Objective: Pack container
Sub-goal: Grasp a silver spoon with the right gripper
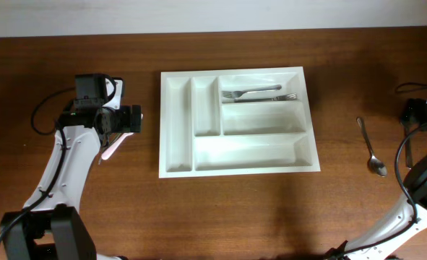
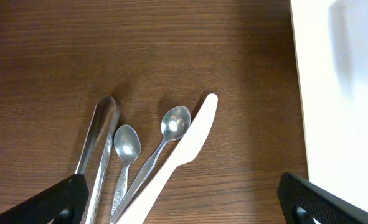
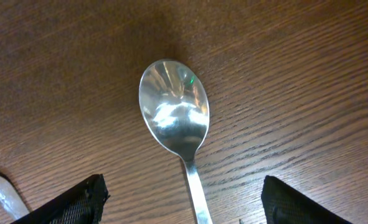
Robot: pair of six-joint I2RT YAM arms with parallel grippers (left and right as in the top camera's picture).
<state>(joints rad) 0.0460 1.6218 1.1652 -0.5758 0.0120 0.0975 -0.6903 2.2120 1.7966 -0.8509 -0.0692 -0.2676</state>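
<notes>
the white container (image 1: 249, 152) lies mid surface (image 1: 235, 209), with two forks (image 1: 260, 92) in its top long compartment. the left claw (image 2: 184, 199) gapes wide and empty above small spoons (image 2: 126, 146) and a white knife (image 2: 190, 140). the right claw (image 3: 190, 202) is spread wide, empty, over a spoon (image 3: 173, 106).

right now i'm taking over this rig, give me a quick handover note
Left gripper: open, empty, over loose cutlery left of the container: a white knife, two small spoons and a long metal piece.
Right gripper: open, empty, over a large spoon on the table.
Done: two forks lie in the top long compartment.
Left: the other four compartments are empty. All other cutlery is unpacked, including a lone spoon right of the container, not the one under the right gripper.
</notes>
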